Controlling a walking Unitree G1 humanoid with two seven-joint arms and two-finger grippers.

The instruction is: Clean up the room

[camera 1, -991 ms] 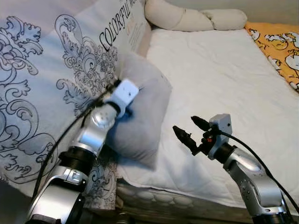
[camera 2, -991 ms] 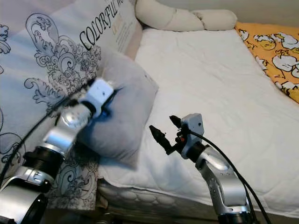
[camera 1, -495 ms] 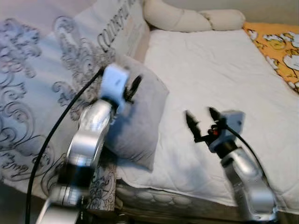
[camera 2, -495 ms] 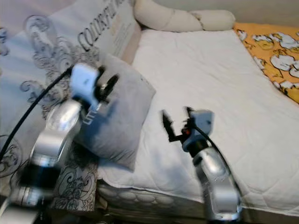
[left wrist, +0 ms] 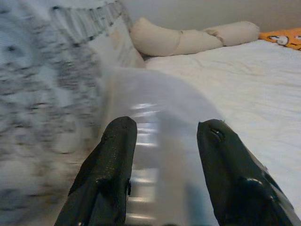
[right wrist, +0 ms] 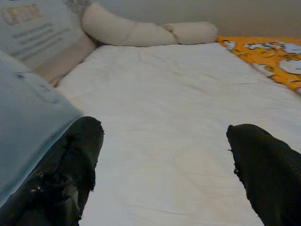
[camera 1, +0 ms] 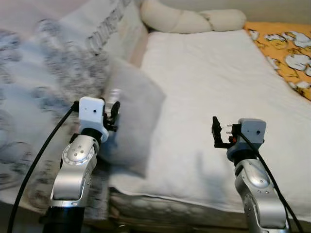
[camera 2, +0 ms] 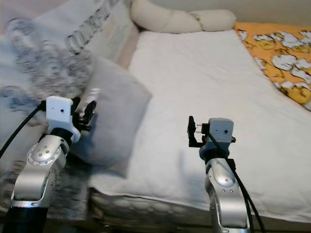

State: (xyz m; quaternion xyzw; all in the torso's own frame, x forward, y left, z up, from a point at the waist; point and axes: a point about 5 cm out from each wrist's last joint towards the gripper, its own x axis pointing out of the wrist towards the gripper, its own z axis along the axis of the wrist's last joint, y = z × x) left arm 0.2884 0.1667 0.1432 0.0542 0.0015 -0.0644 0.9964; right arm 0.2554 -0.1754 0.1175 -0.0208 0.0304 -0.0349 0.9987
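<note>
1. Grippers both hang above the near edge of a bed (camera 1: 204, 73); each arm is raised and points toward the head of the bed.
2. The left gripper (camera 1: 113, 112) has its two black fingers (left wrist: 110, 160) parted by a moderate gap. In the left wrist view a blurred pale shape sits in that gap; whether the fingers touch it cannot be told.
3. Just ahead of the left gripper, and partly under it, lies a grey pillow (camera 1: 138, 116), tilted against a large patterned cushion (camera 1: 43, 82) on that gripper's outer side. The cushion is blurred in the head views.
4. The right gripper (camera 1: 217, 132) is spread wide, fingers (right wrist: 70, 174) far apart at the edges of its wrist view. It holds nothing and touches nothing; bare white sheet lies between and below the fingers.
5. The grey pillow is off to the inner side of the right gripper, apart from it, with a strip of sheet between.
6. Far ahead of both grippers, a long cream bolster (camera 1: 189, 19) lies across the head of the bed.
7. Ahead and to the outer side of the right gripper, an orange printed cover (camera 1: 286, 48) lies along the bed's far edge.
</note>
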